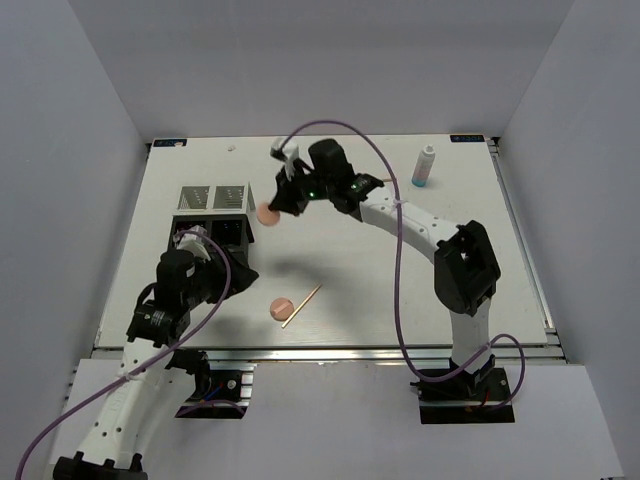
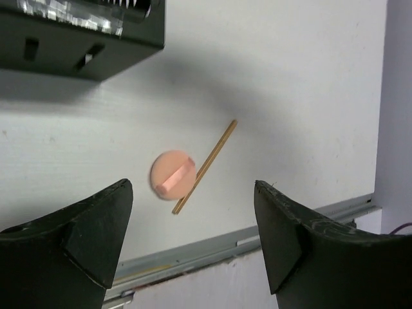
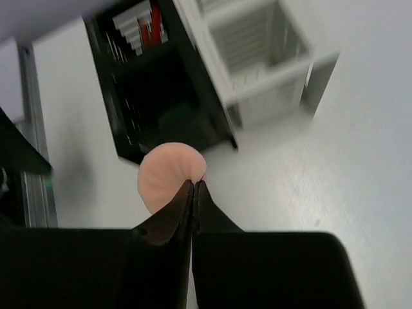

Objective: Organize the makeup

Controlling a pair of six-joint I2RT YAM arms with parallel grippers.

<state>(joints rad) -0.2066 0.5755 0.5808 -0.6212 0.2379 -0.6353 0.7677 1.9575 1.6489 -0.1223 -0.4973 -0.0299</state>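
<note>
My right gripper (image 3: 194, 183) is shut on the rim of a peach-pink disc (image 3: 167, 170), just right of the black organizer (image 3: 161, 96). From above, that disc (image 1: 267, 213) hangs at the right gripper (image 1: 280, 203), beside the organizer's right wall (image 1: 246, 232). A second peach-pink disc (image 2: 172, 175) lies flat on the table with a thin wooden stick (image 2: 205, 166) against it. My left gripper (image 2: 193, 225) hovers open by the organizer's front right corner, short of both. Red-and-black sticks (image 3: 154, 19) stand in a far compartment. The white-blue bottle (image 1: 425, 166) stands at the back right.
The organizer (image 1: 215, 215) sits left of centre, its pale slotted compartments (image 1: 213, 197) at the back. A metal rail (image 2: 212, 248) runs along the table's near edge. White walls enclose the left, back and right. A purple cable (image 1: 398, 270) loops over the right arm.
</note>
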